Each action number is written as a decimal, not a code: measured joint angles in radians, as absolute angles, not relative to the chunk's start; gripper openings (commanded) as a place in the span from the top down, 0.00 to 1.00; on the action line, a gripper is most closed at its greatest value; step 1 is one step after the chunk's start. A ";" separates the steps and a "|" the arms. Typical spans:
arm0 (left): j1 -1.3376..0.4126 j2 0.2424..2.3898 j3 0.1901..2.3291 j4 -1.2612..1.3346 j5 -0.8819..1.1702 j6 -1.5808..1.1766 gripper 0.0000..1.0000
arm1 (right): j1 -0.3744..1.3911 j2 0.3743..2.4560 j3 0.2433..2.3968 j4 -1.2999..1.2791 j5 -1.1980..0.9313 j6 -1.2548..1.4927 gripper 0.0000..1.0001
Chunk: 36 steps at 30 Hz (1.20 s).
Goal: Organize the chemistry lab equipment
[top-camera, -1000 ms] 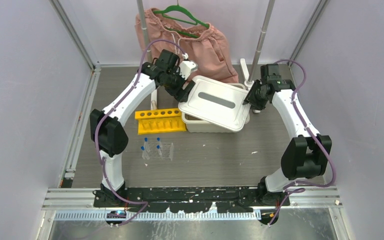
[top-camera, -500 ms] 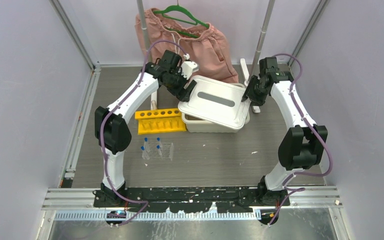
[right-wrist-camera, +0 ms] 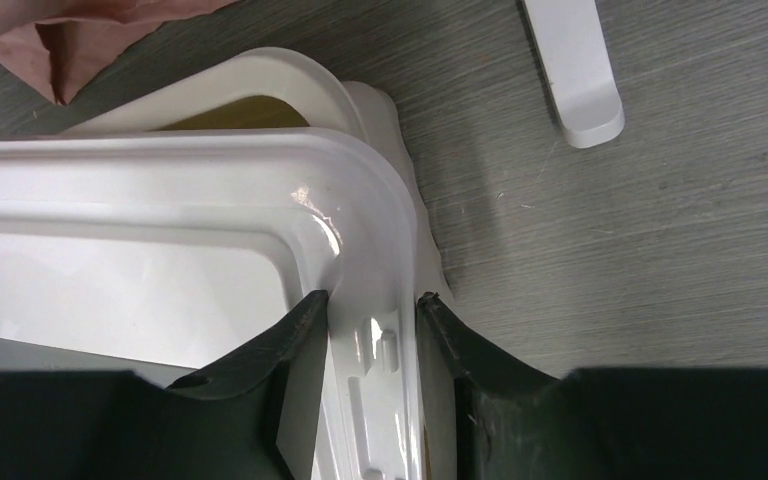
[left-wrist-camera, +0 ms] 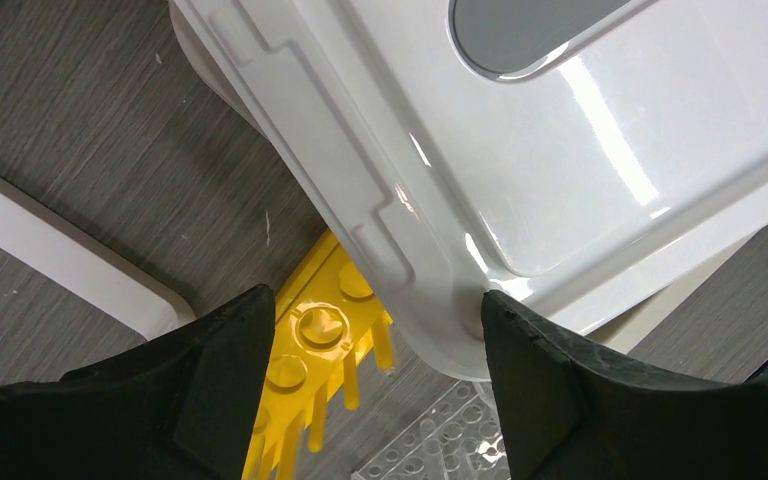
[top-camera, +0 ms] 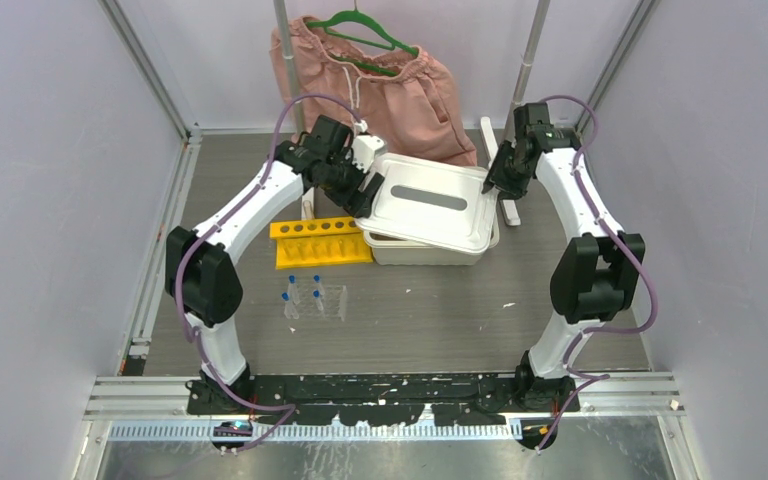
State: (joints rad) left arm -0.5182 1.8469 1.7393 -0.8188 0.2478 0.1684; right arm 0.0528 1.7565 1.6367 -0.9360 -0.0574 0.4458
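Observation:
A white lid [top-camera: 430, 200] lies tilted over a white bin [top-camera: 415, 250]. My right gripper [top-camera: 492, 185] [right-wrist-camera: 371, 300] is shut on the lid's right rim [right-wrist-camera: 380, 250], with both fingers pressed against it. My left gripper [top-camera: 368, 190] [left-wrist-camera: 375, 300] is open at the lid's left corner [left-wrist-camera: 440, 300]; the corner sits against one finger only. A yellow holed tube rack [top-camera: 322, 241] [left-wrist-camera: 315, 340] lies just left of the bin. In front of it stand a clear grid rack [top-camera: 332, 300] [left-wrist-camera: 430, 440] and small blue-capped tubes [top-camera: 290, 298].
Pink shorts on a green hanger [top-camera: 380, 70] hang at the back, between two upright poles. A flat white strip [right-wrist-camera: 575, 70] lies on the table right of the bin, and another white strip [left-wrist-camera: 60, 260] left of it. Side walls close in both flanks.
The right arm has swung toward the back, still gripping the lid's rim. The left arm has shifted a little toward the front. The lid still lies tilted over the bin.

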 measured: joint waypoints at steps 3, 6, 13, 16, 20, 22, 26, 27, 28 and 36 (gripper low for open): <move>-0.518 1.845 1.733 -0.807 0.249 0.163 0.24 | 0.053 1.769 1.652 -0.937 -0.057 0.444 0.60; -0.518 1.845 1.731 -0.801 0.255 0.159 0.24 | 0.053 1.786 1.673 -0.939 -0.056 0.440 0.59; -0.520 1.845 1.723 -0.787 0.285 0.133 0.25 | 0.053 1.851 1.760 -0.966 -0.056 0.420 0.59; -0.521 1.844 1.713 -0.775 0.300 0.128 0.26 | 0.056 1.879 1.793 -0.972 -0.052 0.414 0.57; -0.529 1.827 1.684 -0.765 0.332 0.110 0.29 | 0.057 1.903 1.810 -0.973 -0.043 0.413 0.56; -0.535 1.818 1.670 -0.762 0.345 0.103 0.29 | 0.057 1.904 1.811 -0.972 -0.036 0.413 0.56; -0.543 1.807 1.652 -0.762 0.368 0.084 0.31 | 0.059 1.904 1.811 -0.972 -0.019 0.409 0.56; -0.544 1.803 1.648 -0.760 0.373 0.081 0.31 | 0.059 1.904 1.811 -0.971 -0.019 0.407 0.56; -0.544 1.800 1.645 -0.760 0.377 0.077 0.31 | 0.059 1.904 1.811 -0.971 -0.019 0.406 0.56; -0.547 1.759 1.615 -0.775 0.391 0.067 0.33 | 0.066 1.904 1.811 -0.970 -0.017 0.402 0.55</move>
State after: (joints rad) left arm -0.5468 1.7588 1.6150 -0.7753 0.3908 0.0666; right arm 0.0662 1.9038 1.8107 -0.9695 -0.0166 0.4019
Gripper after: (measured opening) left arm 0.680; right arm 0.449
